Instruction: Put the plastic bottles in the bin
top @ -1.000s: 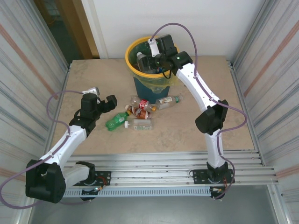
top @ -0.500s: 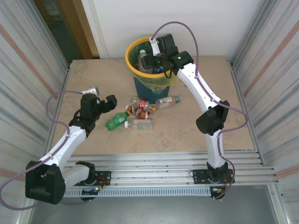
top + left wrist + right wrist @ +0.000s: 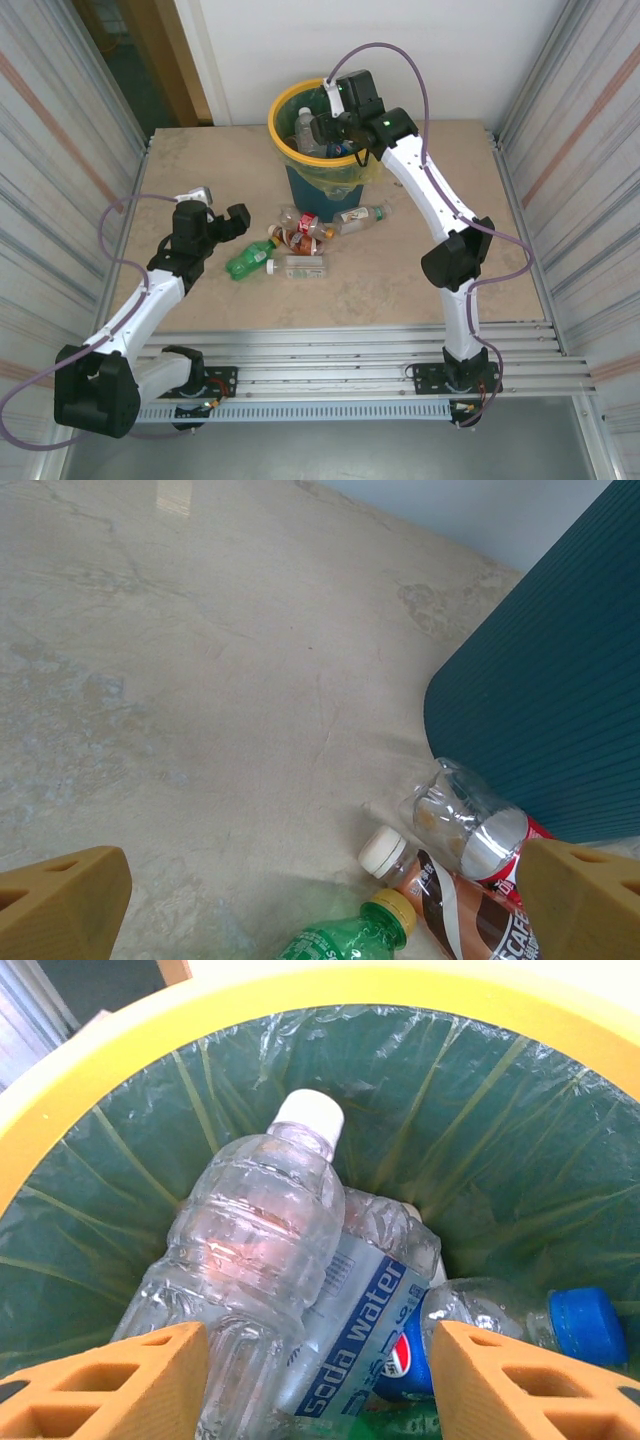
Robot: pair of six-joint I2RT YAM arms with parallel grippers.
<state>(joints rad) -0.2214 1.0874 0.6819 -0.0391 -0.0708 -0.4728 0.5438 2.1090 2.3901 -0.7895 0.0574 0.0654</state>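
In the bin (image 3: 285, 100), against the translucent liner (image 3: 480, 1110): a clear white-capped bottle (image 3: 260, 1250), a soda-water bottle (image 3: 350, 1330) partly under it, and a blue-capped bottle (image 3: 530, 1325) off to one side. On the table (image 3: 200, 160), just in front of the bin, more plastic bottles in a loose cluster: a green bottle (image 3: 248, 262), a clear labelled bottle (image 3: 300, 267) just beside its cap, a red-labelled bottle (image 3: 303, 230) behind them, a pale-labelled bottle (image 3: 360, 216) furthest right. Above the bin's mouth, the right gripper (image 3: 318, 1345), fingers spread, grasping nothing. Low over the table at the cluster's left edge, the left gripper (image 3: 320, 905), fingers wide apart, likewise empty.
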